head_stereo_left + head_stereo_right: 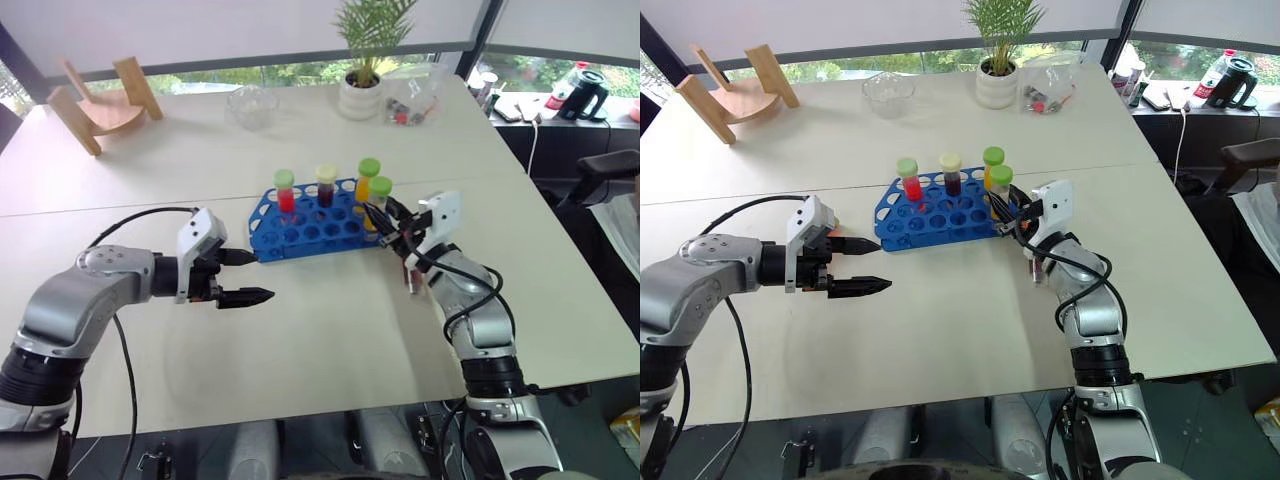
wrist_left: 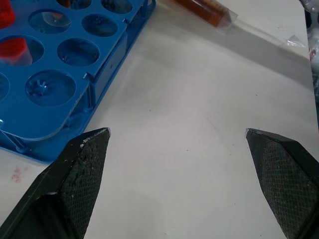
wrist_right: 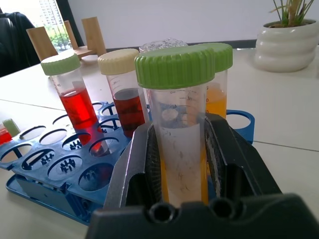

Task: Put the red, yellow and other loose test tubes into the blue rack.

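Now | left fingers (image 2: 84,164) spread | right fingers (image 3: 137,164) pinching green-capped tube (image 3: 180,129) | no readable writing

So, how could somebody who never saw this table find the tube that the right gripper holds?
Find the blue rack mid-table. At its right end, the right gripper is shut on a green-capped tube with yellow-orange liquid, the only tube gripped by black fingers.

Both head views look forward and down over the table (image 1: 330,330), sharing the blue rack (image 1: 312,222). The left wrist view sits close above the table beside the rack's corner; the right wrist view faces level, the rack just beyond its pincer (image 3: 182,159).
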Available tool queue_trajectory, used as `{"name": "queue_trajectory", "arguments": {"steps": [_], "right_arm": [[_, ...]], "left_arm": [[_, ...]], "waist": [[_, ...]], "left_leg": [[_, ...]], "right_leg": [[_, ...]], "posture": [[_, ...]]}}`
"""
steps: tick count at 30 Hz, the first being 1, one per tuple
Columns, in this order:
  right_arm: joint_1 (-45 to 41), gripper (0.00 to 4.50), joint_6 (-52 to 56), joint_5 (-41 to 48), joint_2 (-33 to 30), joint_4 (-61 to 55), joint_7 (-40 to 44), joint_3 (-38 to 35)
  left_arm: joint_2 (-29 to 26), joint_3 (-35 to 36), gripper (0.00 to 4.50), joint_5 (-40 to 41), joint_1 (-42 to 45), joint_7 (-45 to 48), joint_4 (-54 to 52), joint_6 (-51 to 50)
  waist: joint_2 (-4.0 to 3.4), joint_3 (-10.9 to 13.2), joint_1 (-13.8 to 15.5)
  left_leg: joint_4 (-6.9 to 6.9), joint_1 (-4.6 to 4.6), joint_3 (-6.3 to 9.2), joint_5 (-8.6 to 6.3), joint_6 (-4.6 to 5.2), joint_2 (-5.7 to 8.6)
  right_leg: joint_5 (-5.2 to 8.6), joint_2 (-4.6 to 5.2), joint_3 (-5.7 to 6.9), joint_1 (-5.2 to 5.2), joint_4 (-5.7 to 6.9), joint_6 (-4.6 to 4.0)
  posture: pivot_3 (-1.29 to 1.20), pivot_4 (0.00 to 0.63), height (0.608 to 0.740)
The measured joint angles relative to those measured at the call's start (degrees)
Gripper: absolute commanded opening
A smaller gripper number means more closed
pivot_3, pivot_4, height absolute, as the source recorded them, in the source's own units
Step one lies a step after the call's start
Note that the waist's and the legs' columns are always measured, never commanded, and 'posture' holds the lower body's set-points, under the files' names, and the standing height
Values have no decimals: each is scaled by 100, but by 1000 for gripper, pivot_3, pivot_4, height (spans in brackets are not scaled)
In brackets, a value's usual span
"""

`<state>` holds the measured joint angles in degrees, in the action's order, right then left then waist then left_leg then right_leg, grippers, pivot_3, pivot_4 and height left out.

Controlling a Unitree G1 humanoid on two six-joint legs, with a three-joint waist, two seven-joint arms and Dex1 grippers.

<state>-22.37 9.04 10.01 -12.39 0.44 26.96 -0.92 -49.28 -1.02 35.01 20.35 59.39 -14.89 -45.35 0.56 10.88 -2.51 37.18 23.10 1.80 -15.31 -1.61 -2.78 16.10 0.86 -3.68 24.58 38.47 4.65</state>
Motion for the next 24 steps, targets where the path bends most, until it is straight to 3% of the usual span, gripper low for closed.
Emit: {"name": "queue_trajectory", "arguments": {"steps": [4, 8, 14, 18, 21, 24], "right_arm": [[15, 3793, 60, -28, -98, -33, -2, 6], [14, 3793, 817, 217, -549, -804, 22, -141], [-164, 3793, 3067, 1447, -2197, -2066, 607, -926], [-856, 3793, 5752, 2097, -3535, -1761, 1116, -300], [-1760, 3793, 7066, 2288, -3623, -947, 1285, 195], [-2666, 3793, 7456, 2178, -3586, 26, 1423, 854]], "left_arm": [[128, 126, 4500, 69, -20, -108, -12, -7], [193, 513, 4500, 280, 143, -220, -25, -55], [-207, 883, 4500, 706, 406, -138, -608, -294], [-324, 891, 4500, 983, 631, 25, -1046, -302], [-216, 879, 4500, 1098, 917, -79, -1251, -266], [-3, 821, 4500, 1144, 951, -291, -1540, -248]], "waist": [[0, 0, 13], [-1, 1, 35], [1, 0, 53], [1, 1, 11], [2, 1, -18], [0, 2, -12]], "left_leg": [[0, 2, 2, 0, 0, 0], [1, 5, 2, 0, 0, 1], [0, 0, 3, -3, 5, 0], [6, -4, -4, -3, 6, 1], [4, -16, -6, -8, 17, 0], [-2, -17, -8, -11, 23, -1]], "right_leg": [[0, 0, 0, 0, -1, 0], [0, 2, 1, 1, -1, 0], [1, -1, 0, -4, -6, -1], [0, 0, -6, -6, -4, -1], [-1, -10, -18, -9, -4, -3], [0, -11, -20, -9, -8, -5]], "posture": [[0, 150, 740], [0, 150, 740], [0, 150, 740], [0, 150, 740], [0, 150, 740], [0, 150, 740]]}}
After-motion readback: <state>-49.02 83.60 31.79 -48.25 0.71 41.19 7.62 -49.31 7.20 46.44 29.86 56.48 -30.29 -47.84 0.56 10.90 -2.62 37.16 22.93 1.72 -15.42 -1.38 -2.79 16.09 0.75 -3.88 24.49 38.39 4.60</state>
